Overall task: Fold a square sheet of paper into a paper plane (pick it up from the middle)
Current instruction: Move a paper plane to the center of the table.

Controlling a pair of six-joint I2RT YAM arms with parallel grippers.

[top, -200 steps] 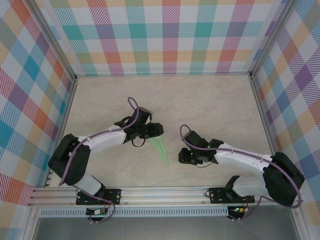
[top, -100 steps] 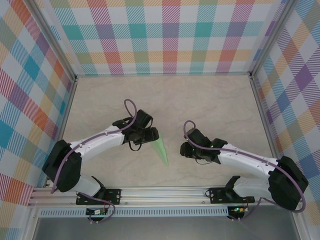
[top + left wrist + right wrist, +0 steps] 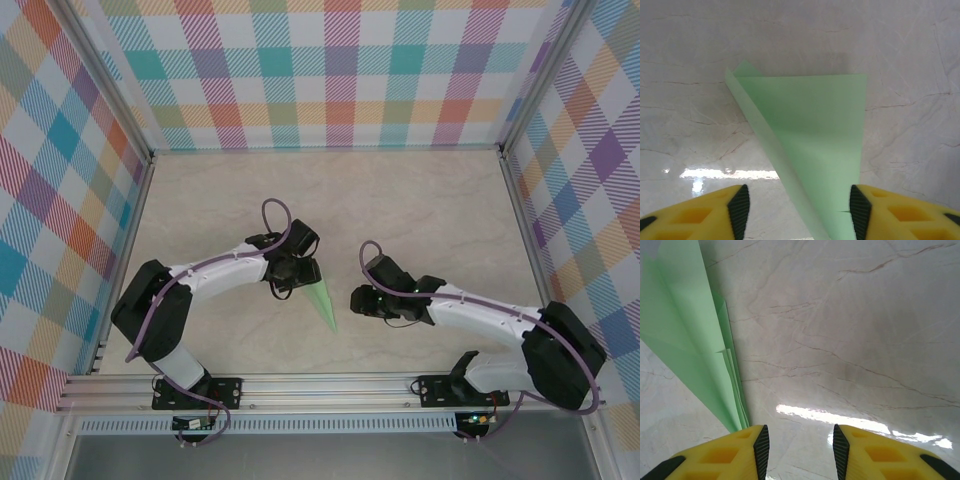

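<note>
Nearest to us in the left wrist view, the left gripper (image 3: 799, 210) stands wide open. Its yellow fingers (image 3: 705, 212) are set well apart over the paper plane (image 3: 815, 135). The pale green paper runs down between the black pads, close against the pad on the view's right, though we cannot tell whether it touches. From there the folded sheet broadens away from the fingers, one long edge lifted slightly off the table (image 3: 910, 75).

In the right wrist view, the right gripper (image 3: 800, 447) is also open, with only bare table between its pads. The plane's layered folds narrow to a point just beside one finger.

From above, the plane (image 3: 322, 302) lies flat between the two arms, its sharp tip toward the near edge. The left gripper (image 3: 303, 272) is over its wider end, and the right gripper (image 3: 358, 302) sits just beside it.

The table (image 3: 420, 210) is pale, glossy and marble-veined. An aluminium rail (image 3: 330, 385) crosses the near edge. Plaid walls (image 3: 330, 70) in many colours close the other three sides.
</note>
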